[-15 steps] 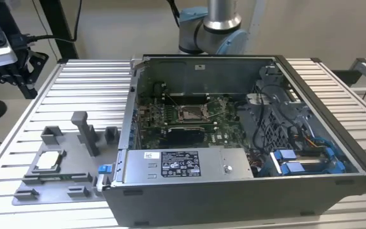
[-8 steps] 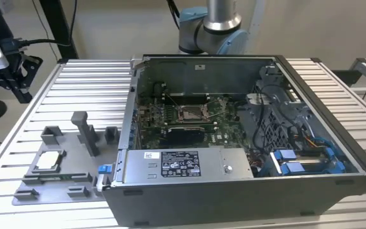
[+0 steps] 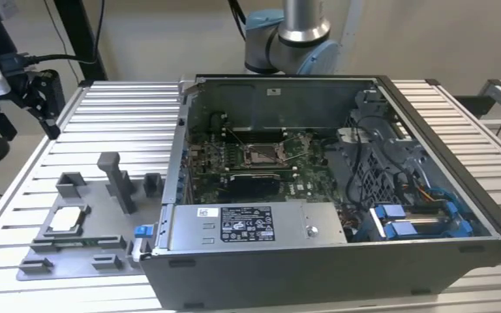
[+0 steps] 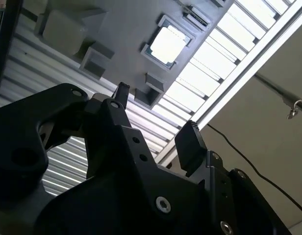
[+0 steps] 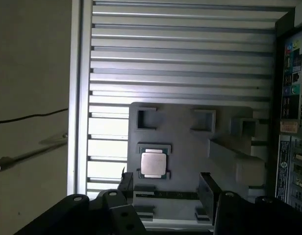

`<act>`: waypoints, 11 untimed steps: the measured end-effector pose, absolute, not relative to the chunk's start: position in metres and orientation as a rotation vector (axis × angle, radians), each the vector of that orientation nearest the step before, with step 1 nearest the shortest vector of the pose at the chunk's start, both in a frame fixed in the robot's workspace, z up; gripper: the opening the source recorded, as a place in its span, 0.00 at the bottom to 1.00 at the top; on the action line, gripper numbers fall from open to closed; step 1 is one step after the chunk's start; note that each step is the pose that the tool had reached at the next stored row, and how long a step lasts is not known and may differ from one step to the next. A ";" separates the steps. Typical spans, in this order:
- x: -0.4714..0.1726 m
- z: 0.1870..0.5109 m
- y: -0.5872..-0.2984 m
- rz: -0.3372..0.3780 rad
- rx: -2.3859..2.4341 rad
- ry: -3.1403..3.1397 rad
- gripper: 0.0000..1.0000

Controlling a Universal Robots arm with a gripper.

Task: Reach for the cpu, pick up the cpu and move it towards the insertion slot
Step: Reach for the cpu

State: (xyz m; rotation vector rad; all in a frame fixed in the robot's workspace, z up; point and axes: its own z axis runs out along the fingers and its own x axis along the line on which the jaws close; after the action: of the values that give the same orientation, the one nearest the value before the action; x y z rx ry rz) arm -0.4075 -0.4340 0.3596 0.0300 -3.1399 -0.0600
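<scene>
Two black fingers point(image 5: 208, 185) spread wide, nothing between them; gripper point(image 5: 165, 182) empty, outside computer case point(image 3: 320, 270), clear of cpu point(image 5: 153, 163). Cpu lies flat, silvery face up, in framed seat on grey fixture plate point(image 5: 185, 147). Plate rests on slatted table point(image 3: 120, 124) just beside case's outer wall, on exterior view's left of case. Insertion slot point(image 3: 262, 154) sits inside case, mid green board, silver frame around dark centre, well apart from cpu. Arm base point(image 3: 289, 39) stands beyond case's far wall.
</scene>
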 end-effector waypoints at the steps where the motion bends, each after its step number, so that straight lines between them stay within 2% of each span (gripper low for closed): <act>1: -0.408 0.360 -0.434 -0.060 0.030 -3.140 0.00; 10: -0.408 0.360 -0.434 -0.060 0.030 -3.140 0.00; 11: -0.407 0.360 -0.434 -0.060 0.030 -3.140 1.00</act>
State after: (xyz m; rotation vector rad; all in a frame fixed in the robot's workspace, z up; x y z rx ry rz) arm -0.4075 -0.4341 0.3596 0.0300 -3.1399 -0.0599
